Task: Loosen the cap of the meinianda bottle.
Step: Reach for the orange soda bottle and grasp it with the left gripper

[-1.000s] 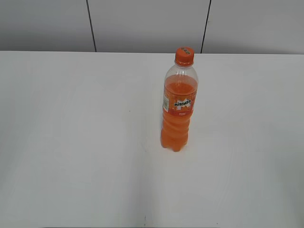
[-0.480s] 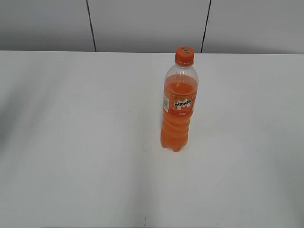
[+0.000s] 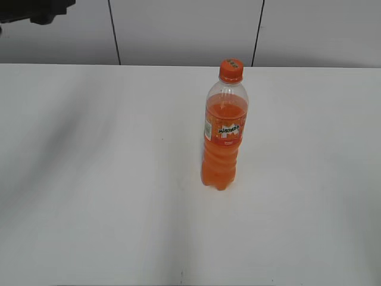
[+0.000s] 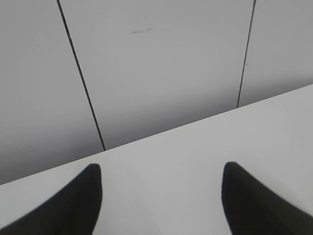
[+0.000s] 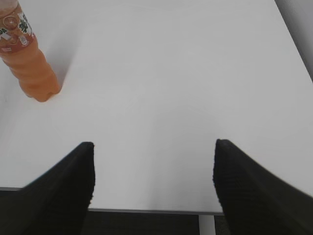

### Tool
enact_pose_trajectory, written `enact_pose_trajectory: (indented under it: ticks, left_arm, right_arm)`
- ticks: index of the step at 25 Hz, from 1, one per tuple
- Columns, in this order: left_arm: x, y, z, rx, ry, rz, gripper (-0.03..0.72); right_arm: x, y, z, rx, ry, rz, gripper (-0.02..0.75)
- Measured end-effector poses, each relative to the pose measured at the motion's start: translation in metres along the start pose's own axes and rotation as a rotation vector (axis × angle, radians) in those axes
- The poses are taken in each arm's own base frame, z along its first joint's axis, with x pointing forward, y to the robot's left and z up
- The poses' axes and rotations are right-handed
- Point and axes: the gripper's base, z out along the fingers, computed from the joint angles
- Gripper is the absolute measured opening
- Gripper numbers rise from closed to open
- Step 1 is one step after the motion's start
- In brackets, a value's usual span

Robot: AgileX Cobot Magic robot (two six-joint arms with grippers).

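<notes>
The meinianda bottle [image 3: 223, 134] stands upright right of the table's middle, full of orange liquid, with an orange label band. Its orange cap [image 3: 231, 70] sits on top with nothing touching it. A dark part of the left arm [image 3: 36, 11] shows at the top left corner, far from the bottle. My left gripper [image 4: 161, 168] is open and empty, facing the table's far edge and the wall. My right gripper [image 5: 153, 145] is open and empty above the table's near edge. In the right wrist view the bottle [image 5: 29, 63] stands far off at the upper left, its cap cut off.
The white table [image 3: 89, 179] carries only the bottle. A grey panelled wall [image 3: 184, 30] rises behind its far edge. In the right wrist view the table's near edge [image 5: 146, 211] runs just below the fingertips, with dark floor beneath.
A dark part of the left arm has come into the exterior view at the top left corner, and a faint shadow has spread over the table's left side. The bottle has not moved.
</notes>
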Motion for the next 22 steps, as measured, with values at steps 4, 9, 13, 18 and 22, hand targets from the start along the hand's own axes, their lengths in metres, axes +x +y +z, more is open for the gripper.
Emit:
enact_pose_trajectory:
  ticks: [4,9,13,18,22]
  left_arm:
    - [0.01,-0.003,0.01,0.005,-0.088,0.008,0.471]
    - [0.044,-0.008,0.025,0.019,-0.156,-0.03,0.471]
    - [0.074,-0.016,0.046,0.079,-0.11,-0.072,0.471]
    - [0.111,-0.035,0.072,0.261,-0.035,-0.061,0.469]
    - [0.132,-0.049,0.077,0.391,-0.042,-0.04,0.469]
  right_arm:
    - [0.0,0.0,0.0,0.0,0.0,0.0,0.566]
    - [0.0,0.0,0.0,0.0,0.0,0.0,0.566]
    - [0.0,0.0,0.0,0.0,0.0,0.0,0.566]
    - [0.0,0.0,0.0,0.0,0.0,0.0,0.566]
    - [0.0,0.0,0.0,0.0,0.0,0.0,0.566]
